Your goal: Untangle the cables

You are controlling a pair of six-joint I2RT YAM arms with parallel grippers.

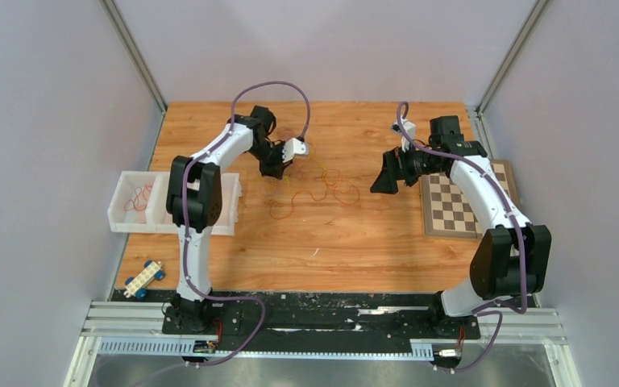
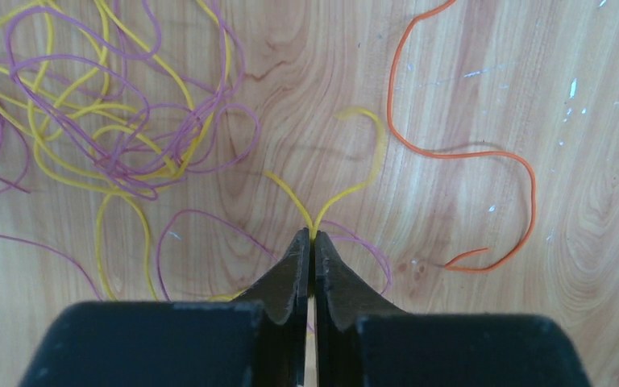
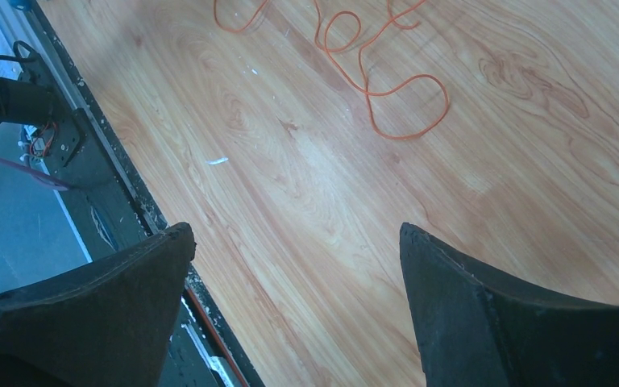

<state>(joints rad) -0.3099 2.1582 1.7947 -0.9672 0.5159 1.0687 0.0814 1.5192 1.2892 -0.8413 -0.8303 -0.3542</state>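
Observation:
A tangle of thin yellow [image 2: 64, 153] and pink [image 2: 201, 129] cables lies on the wooden table, with an orange cable [image 2: 483, 153] loose to its right. In the top view the pile [image 1: 314, 189] lies mid-table. My left gripper [image 2: 313, 235] is shut on a loop of the yellow cable, which forks out from its tips [image 1: 278, 169]. My right gripper [image 3: 294, 234] is open and empty, held above bare wood to the right of the pile [image 1: 387, 181]. The orange cable also shows in the right wrist view [image 3: 387, 89].
A white two-part bin [image 1: 129, 211] at the left holds a red cable [image 1: 139, 197]. A checkerboard [image 1: 451, 205] lies at the right under my right arm. A small toy car of white bricks with blue wheels [image 1: 143, 279] sits near the front left edge.

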